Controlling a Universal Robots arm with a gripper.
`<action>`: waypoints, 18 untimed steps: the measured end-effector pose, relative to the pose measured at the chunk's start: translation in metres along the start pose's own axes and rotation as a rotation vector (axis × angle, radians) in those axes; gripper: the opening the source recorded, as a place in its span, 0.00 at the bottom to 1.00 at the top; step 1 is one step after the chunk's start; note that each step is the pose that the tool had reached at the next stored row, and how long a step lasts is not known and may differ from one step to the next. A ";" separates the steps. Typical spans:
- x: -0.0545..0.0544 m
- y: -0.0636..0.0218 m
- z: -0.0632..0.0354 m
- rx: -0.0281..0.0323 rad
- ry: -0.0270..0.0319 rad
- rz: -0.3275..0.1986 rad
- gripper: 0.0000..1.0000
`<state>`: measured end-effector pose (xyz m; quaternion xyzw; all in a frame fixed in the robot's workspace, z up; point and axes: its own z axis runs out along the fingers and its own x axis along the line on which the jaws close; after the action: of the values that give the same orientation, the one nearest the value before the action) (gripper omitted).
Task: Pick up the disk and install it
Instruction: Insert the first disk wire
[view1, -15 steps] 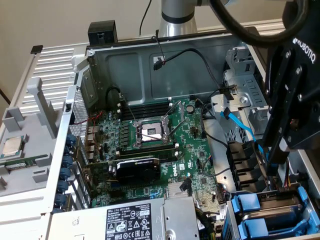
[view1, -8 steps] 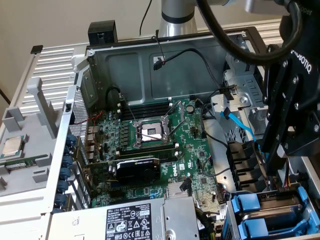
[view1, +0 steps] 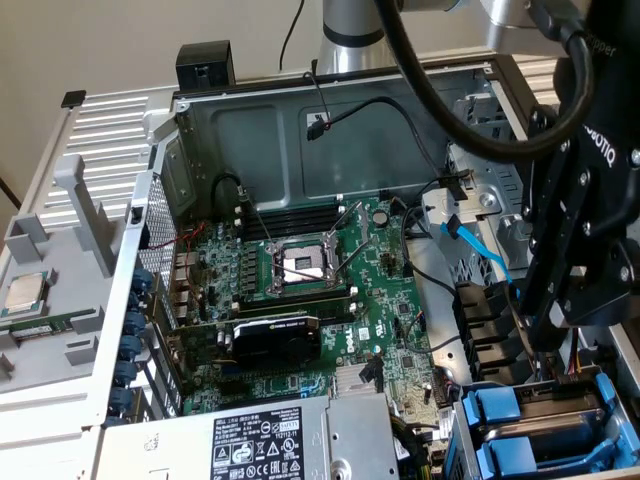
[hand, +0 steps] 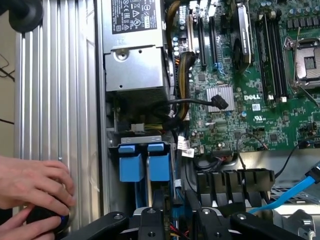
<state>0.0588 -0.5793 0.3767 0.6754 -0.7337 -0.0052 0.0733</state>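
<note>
My black gripper (hand: 175, 212) hangs over the drive bay, fingers a little apart, clamping nothing I can see. The silver-grey hard drive (hand: 159, 162) in its blue plastic frame stands in a slot; I judge it nearly installed. Close by are a second blue frame (hand: 132, 162), a light-blue cable (hand: 295, 187) and a person's hand (hand: 30, 185).

Blue SATA cable (view1: 480, 250) runs just beside the gripper (view1: 540, 335), and a black ribbed plastic bracket (view1: 485, 325) is also just beside it. Dell motherboard (view1: 330, 300) is next over, with an open CPU socket (view1: 303, 265), a black-shrouded graphics card (view1: 275, 338) and a small silver heatsink (hand: 220, 96). Grey power supply (view1: 270, 440) with a black-white label is near the gripper. Loose processor chip (view1: 25, 292) lies on the grey panel (view1: 90, 330), well apart, outside the chassis.
</note>
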 end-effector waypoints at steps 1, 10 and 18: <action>0.000 -0.0001 0.0008 0.0000 0.0000 0.000 0.31; 0.000 -0.0005 0.0043 0.0000 0.0002 0.000 0.31; 0.000 -0.0005 0.0047 0.0000 0.0001 0.000 0.22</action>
<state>0.0588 -0.5793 0.3720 0.6754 -0.7337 -0.0052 0.0733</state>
